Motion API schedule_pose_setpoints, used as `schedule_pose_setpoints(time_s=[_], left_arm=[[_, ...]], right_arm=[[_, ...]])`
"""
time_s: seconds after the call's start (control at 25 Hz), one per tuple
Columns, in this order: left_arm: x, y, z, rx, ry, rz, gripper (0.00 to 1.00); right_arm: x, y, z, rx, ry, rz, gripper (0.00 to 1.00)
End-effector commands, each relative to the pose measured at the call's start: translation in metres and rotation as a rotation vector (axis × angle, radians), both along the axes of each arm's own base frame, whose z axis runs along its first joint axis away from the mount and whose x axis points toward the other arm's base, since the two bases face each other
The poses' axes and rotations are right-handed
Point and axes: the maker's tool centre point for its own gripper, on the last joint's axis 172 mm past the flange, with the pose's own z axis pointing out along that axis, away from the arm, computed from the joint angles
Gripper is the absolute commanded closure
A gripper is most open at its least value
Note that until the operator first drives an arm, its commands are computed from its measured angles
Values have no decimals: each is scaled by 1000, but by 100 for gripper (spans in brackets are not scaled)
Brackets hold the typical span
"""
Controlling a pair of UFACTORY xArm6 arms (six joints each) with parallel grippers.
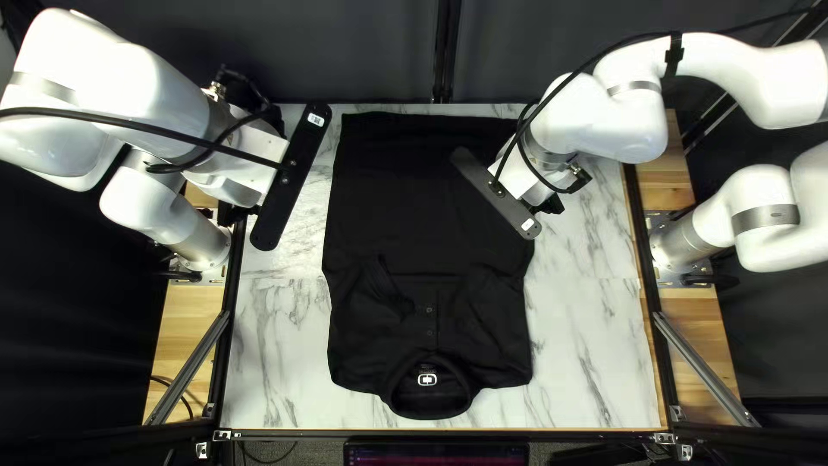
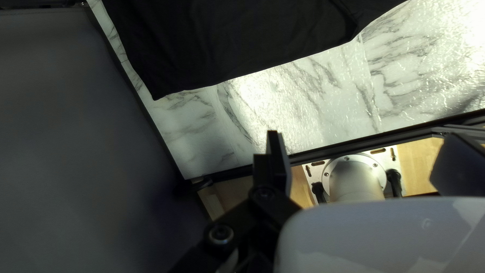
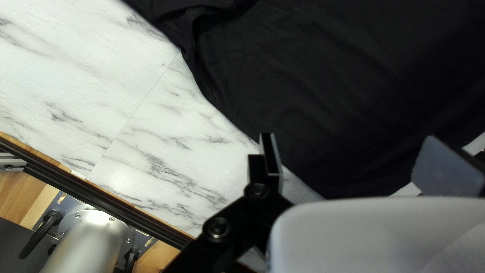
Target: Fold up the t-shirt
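Black cloth t-shirt (image 1: 397, 190) covers marbled desk (image 1: 276, 345); left end effector (image 1: 246, 164), right end effector (image 1: 520, 177) spread; only top left view shows rounded collar (image 1: 429, 413).

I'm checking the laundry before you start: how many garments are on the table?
1: the black shirt, spread on the table, its collar toward the near edge. Anything underneath it would be hidden.

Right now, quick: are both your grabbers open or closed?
Left gripper: jaws open, holding nothing.
Right gripper: jaws open, not gripping the black fabric shirt.
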Motion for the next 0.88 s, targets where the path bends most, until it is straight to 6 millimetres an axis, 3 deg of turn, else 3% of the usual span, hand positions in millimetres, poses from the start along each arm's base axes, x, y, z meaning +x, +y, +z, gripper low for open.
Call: schedule_pose_setpoints(time_s=[0.04,0.32,0.44,0.56,0.68,0.88], left_arm=[[12,-25,-6,14,1,-51,0],[26,-107,-45,38,13,-129,0],[25,-148,-73,52,17,-140,0],[25,-187,-117,79,29,-119,0],[28,-206,-148,97,36,-79,0],[41,-230,-181,90,36,-20,0]], right_arm=[[2,23,-5,-10,9,27,0],[6,92,-20,-28,20,59,0],[-1,118,-33,-37,24,54,0],[-15,144,-58,-47,25,22,0],[-25,161,-79,-48,19,-23,0],[-31,194,-104,-35,-23,-138,0]])
